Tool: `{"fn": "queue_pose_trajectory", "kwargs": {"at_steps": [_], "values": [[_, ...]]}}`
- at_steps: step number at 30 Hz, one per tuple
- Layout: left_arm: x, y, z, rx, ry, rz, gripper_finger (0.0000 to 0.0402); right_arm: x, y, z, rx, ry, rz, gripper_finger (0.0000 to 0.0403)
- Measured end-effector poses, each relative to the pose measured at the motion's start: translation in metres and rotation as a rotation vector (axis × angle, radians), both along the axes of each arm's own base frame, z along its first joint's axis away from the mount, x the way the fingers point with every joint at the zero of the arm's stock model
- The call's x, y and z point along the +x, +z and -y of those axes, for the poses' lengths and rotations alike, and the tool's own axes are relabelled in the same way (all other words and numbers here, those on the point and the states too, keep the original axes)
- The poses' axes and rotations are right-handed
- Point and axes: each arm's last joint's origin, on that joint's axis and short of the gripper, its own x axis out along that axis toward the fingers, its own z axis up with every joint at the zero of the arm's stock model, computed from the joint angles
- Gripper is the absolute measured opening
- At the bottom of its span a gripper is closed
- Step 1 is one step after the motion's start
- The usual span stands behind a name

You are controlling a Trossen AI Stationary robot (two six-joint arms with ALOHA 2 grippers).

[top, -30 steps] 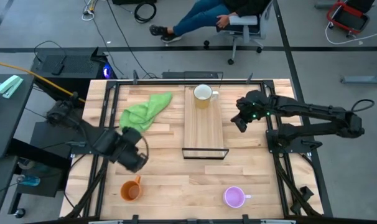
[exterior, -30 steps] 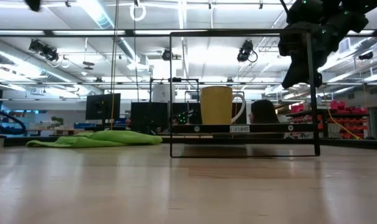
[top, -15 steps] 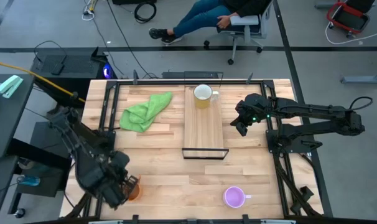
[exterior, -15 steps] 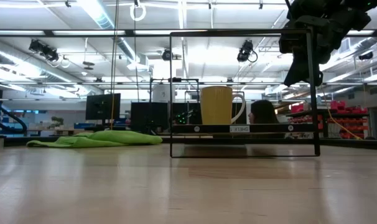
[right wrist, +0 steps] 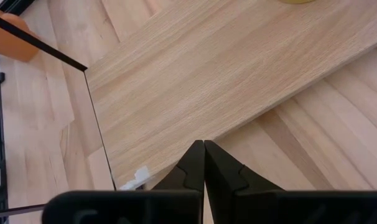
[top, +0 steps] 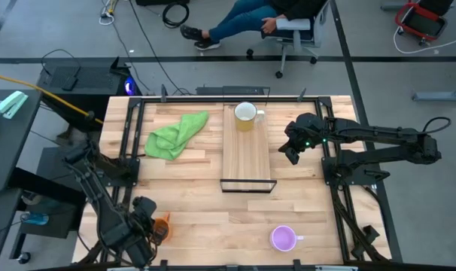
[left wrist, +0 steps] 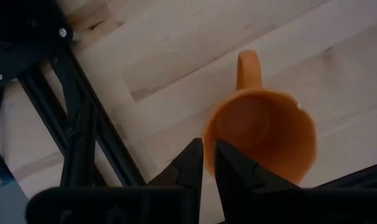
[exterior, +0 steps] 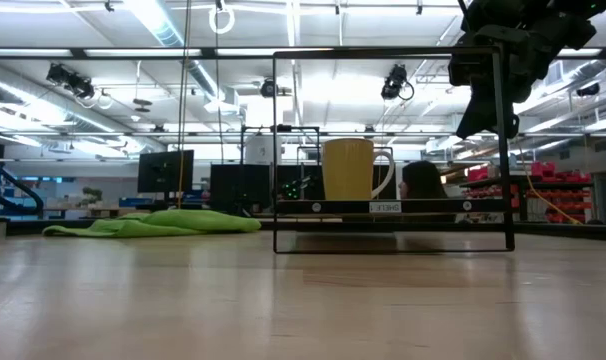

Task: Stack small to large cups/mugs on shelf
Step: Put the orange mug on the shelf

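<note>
The orange mug [top: 162, 227] stands upright near the table's near left corner, with its handle [left wrist: 247, 67] toward the far edge. My left gripper [top: 141, 226] hangs over it, on the side toward the table's left edge. Its fingers are a narrow gap apart at the rim [left wrist: 207, 134]. The yellow mug [top: 245, 114] stands on the far end of the shelf [top: 247, 154]. The purple mug [top: 283, 239] stands near the table's near edge. My right gripper [top: 292, 148] is shut and empty, in the air just right of the shelf. My left gripper points down at the orange mug's rim [left wrist: 207, 134], at the part toward the table's left edge, away from the handle. I cannot tell whether its fingertips [left wrist: 196, 149] touch the rim. The mug stands on the table.
A green cloth [top: 175, 134] lies crumpled at the far left of the table, left of the shelf. The shelf's black metal frame [top: 247, 184] stands at its near end. Black frame rails [left wrist: 83, 124] run along the table's left edge beside the orange mug.
My left gripper has swung from the table's middle left toward the near edge and come in over the orange mug, slowing as it arrived. The mug has stayed where it was.
</note>
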Motion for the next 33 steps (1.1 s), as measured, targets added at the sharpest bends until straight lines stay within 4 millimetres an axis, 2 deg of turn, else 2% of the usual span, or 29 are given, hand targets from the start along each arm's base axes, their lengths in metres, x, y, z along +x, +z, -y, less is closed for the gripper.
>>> {"fn": "queue_pose_trajectory", "kwargs": {"at_steps": [8,13,21,25,28,33], "values": [[0.004,-0.002,0.002,-0.013,0.01,0.008,0.0077,0.0,0.0,0.0,-0.002,0.002,0.0,0.0012],[0.003,-0.007,0.003,-0.013,0.046,-0.045,0.0094,0.0,0.0,0.0,-0.002,0.002,0.0,0.0012],[0.004,-0.009,0.005,-0.008,0.07,-0.04,0.0094,0.0,0.0,0.0,0.0,0.001,0.0,0.0012],[0.005,-0.027,0.007,-0.034,0.067,-0.025,0.0092,0.0,0.0,0.0,0.001,0.0,-0.001,0.0012],[0.002,-0.042,0.003,-0.039,0.076,-0.084,0.0095,0.0,0.0,0.0,0.0,0.0,-0.001,0.0012],[-0.002,-0.049,0.0,-0.037,0.071,-0.118,0.01,0.0,0.0,0.0,0.001,0.0,0.0,0.0012]]}}
